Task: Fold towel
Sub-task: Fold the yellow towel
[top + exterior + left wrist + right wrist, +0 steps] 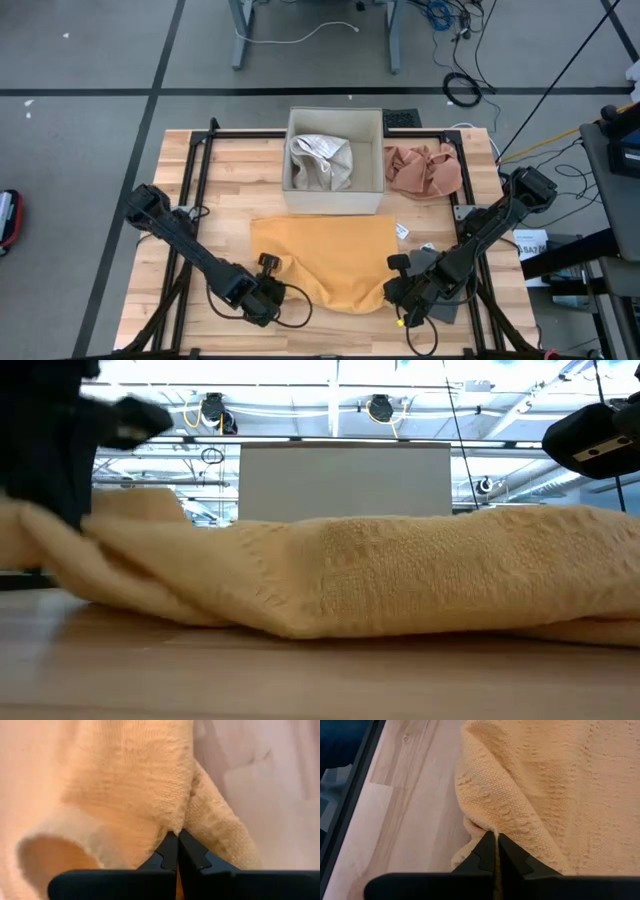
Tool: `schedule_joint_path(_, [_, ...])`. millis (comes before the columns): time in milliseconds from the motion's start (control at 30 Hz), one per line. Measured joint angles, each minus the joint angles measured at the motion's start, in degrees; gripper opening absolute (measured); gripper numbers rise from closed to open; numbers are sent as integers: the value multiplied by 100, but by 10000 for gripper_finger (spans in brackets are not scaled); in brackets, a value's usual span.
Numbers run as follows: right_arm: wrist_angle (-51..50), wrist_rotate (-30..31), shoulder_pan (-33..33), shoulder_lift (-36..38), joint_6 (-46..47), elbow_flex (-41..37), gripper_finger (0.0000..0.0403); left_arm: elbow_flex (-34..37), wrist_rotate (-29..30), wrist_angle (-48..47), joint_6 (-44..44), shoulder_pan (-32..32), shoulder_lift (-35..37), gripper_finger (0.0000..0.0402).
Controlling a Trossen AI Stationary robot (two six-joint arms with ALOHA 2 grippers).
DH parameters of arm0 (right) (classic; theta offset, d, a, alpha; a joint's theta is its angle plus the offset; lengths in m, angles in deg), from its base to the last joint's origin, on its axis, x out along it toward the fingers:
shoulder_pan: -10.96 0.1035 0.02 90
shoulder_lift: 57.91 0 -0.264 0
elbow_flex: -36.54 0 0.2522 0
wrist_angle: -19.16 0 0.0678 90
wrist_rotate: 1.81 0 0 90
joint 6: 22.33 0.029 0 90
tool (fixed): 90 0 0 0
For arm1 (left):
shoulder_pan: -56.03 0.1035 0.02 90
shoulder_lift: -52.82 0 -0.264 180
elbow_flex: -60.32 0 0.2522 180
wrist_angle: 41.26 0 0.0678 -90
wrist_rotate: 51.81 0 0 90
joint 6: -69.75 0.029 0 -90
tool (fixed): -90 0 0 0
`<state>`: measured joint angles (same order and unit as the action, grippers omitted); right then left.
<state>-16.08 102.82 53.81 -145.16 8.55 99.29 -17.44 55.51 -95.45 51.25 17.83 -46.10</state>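
Note:
A yellow-orange towel (325, 258) lies rumpled on the wooden table (230, 180), in front of a white box. In the low view the towel (400, 575) bulges up from the tabletop. My left gripper (277, 290) is at its near left corner, shut on the cloth. My right gripper (396, 295) is at its near right corner, also shut on the cloth. Each wrist view shows its own gripper, left (177, 834) and right (496, 836), with fingertips together and cloth caught between them. My left gripper pinches a bunched fold of the towel (175, 822) near its near left corner between its two fingertips, slanting down from the near left. The cloth rises in wrinkles to the pinch. My right gripper pinches the towel's folded edge (492, 826) near its near right corner between its fingertips, slanting down from the near right. The cloth around the pinch is lifted off the table.
A white box (300, 120) at the table's far middle holds a pale crumpled cloth (320, 162). A pink cloth (425, 170) lies to its right. Black frame rails (190, 170) run along the table's sides. Small white tags (403, 231) lie by the towel's right edge.

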Motion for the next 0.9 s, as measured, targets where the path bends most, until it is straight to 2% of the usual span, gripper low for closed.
schedule_joint_path(233, [-21, -1, -2, 0, -3, 0, 0, -348, 126, -308, 9, -109, 484, 2])
schedule_joint_path(500, [-124, 0, 0, 98, -54, 0, 0, -729, 457, -890, -104, -198, 695, 1])
schedule_joint_path(567, [-111, 2, 0, 241, -143, -2, 0, -862, 228, -1048, -155, -196, 695, 1])
schedule_joint_path(733, [-83, -97, 47, 830, -456, -2, 0, -1266, -768, -1305, -217, -188, 691, 1])
schedule_joint_path(900, [121, -452, 193, 1687, -879, -2, 0, -2077, -824, -2176, -357, -265, 691, 1])
